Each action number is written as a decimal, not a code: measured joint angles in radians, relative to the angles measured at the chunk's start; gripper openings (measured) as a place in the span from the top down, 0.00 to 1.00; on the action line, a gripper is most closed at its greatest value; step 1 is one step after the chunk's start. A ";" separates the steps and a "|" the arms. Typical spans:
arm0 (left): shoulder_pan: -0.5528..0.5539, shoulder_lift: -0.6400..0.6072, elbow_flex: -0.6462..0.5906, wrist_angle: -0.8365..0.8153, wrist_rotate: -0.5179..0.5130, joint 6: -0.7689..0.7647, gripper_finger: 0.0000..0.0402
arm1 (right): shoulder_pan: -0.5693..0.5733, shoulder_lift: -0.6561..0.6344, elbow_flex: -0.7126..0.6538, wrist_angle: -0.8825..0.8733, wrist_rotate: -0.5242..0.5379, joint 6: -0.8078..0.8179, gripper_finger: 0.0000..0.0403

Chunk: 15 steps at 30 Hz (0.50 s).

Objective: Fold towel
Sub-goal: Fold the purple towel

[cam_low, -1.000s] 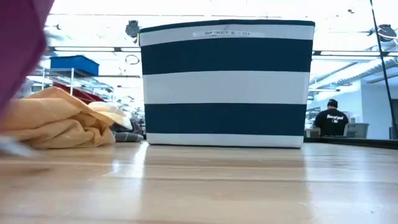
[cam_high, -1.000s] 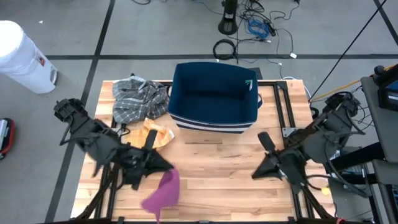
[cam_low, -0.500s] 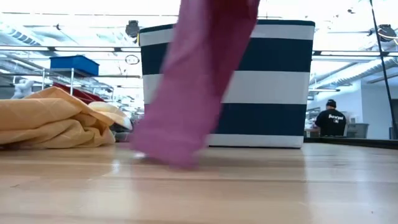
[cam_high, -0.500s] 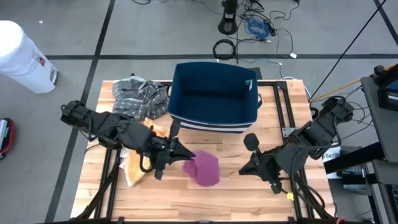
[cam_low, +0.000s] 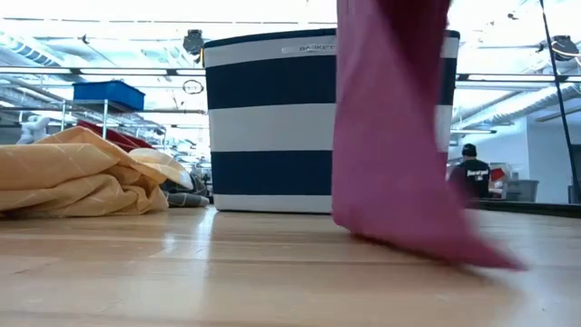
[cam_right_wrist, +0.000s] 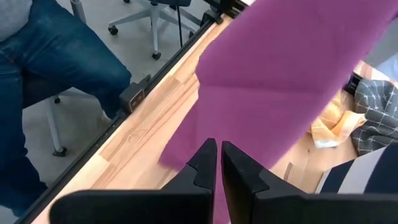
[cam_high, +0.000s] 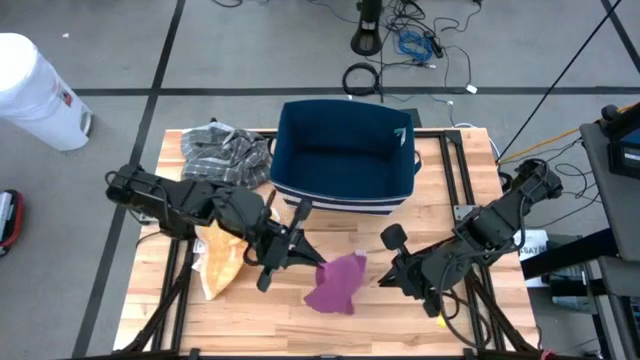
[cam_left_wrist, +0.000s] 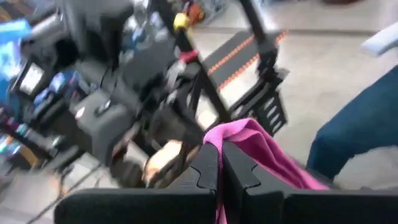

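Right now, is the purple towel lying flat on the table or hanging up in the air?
Hanging. The left gripper is shut on the purple towel, and in the low view it drapes down with only its bottom edge reaching the table.

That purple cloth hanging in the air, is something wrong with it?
Nothing looks wrong. The purple towel hangs bunched from the shut left gripper, its lower end trailing on the table. The right gripper waits beside it.

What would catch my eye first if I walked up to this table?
Probably the purple towel hanging mid-table, pinched by the shut left gripper, its lower end on the wood, with the right gripper close beside it. Behind it stands a navy-and-white striped basket; a yellow cloth and a grey checked one lie on the left side.
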 joint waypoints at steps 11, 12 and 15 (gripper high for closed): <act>-0.046 -0.039 0.000 0.063 0.137 0.085 1.00 | 0.000 0.000 -0.038 0.015 0.005 0.004 0.97; -0.051 -0.048 0.000 0.053 0.136 0.093 1.00 | 0.000 0.000 -0.039 0.015 0.005 0.004 0.97; -0.063 -0.066 0.000 0.043 0.093 0.125 1.00 | 0.000 0.000 -0.041 0.012 0.004 0.004 0.97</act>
